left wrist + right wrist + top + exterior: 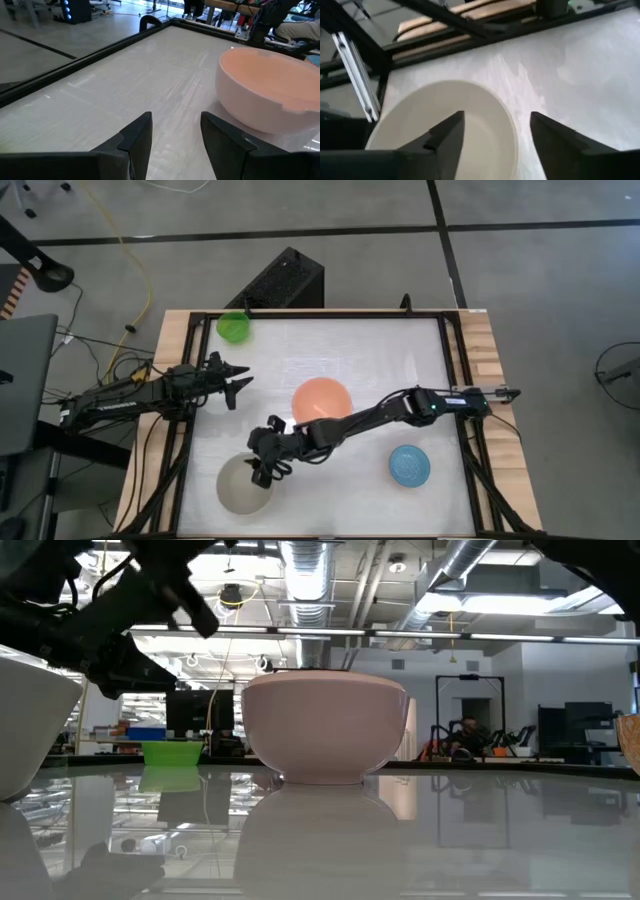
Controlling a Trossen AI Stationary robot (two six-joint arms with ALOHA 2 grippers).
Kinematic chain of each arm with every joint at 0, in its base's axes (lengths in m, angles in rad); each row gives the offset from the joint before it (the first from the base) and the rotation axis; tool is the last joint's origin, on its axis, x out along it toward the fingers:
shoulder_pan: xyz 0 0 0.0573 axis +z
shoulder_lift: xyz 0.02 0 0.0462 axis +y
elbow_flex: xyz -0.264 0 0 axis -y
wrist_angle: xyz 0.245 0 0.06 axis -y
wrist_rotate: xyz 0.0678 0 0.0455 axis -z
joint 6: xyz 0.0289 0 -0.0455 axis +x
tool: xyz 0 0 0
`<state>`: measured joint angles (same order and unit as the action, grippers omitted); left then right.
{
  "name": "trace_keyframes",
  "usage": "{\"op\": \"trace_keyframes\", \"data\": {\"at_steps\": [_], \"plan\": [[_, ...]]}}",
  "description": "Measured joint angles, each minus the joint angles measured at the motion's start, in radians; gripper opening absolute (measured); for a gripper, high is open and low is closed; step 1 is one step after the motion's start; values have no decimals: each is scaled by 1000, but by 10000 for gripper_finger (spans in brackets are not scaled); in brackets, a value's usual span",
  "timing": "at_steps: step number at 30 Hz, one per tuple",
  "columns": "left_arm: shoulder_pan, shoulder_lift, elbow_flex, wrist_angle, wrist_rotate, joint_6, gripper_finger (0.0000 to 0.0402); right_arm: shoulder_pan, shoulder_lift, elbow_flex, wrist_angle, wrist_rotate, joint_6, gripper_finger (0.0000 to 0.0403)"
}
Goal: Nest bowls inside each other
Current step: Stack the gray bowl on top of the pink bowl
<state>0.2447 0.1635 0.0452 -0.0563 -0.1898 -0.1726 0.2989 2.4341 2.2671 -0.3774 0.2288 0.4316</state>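
Four bowls stand apart on the white table, each on its base. The green bowl (234,327) is at the far left, the pink-salmon bowl (321,401) in the middle, the light blue bowl (409,464) near right and the grey-beige bowl (240,486) near left. My right gripper (266,468) hangs open over the grey-beige bowl's right rim (509,125), one finger above the hollow and one outside the wall. My left gripper (240,380) waits open at the table's left side, pointing past the far side of the pink-salmon bowl (270,95).
A black frame (455,370) runs around the table, with wooden strips (495,380) outside it. A black box (288,280) stands beyond the far edge. Bare table lies between the bowls, with most room at the far right.
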Motion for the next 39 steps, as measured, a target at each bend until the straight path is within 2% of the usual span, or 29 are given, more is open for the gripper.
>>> {"op": "trace_keyframes", "data": {"at_steps": [5,11,24,29,36,37,39], "plan": [[0,0,0,0,-1,0,158,-1,57,2,29,-11,-33,270],[0,0,0,0,0,0,158,-11,103,1,79,-10,-55,270],[0,0,0,0,-1,0,158,-16,108,1,-1,-15,-44,262],[0,0,0,0,-1,0,158,-13,108,1,-18,-18,-40,205],[0,0,0,0,-1,0,158,-19,108,1,-5,-81,-37,34],[0,0,0,0,-1,0,158,-20,108,1,6,-101,-37,20],[0,0,0,0,-1,0,158,-20,103,2,27,-115,-41,17]]}}
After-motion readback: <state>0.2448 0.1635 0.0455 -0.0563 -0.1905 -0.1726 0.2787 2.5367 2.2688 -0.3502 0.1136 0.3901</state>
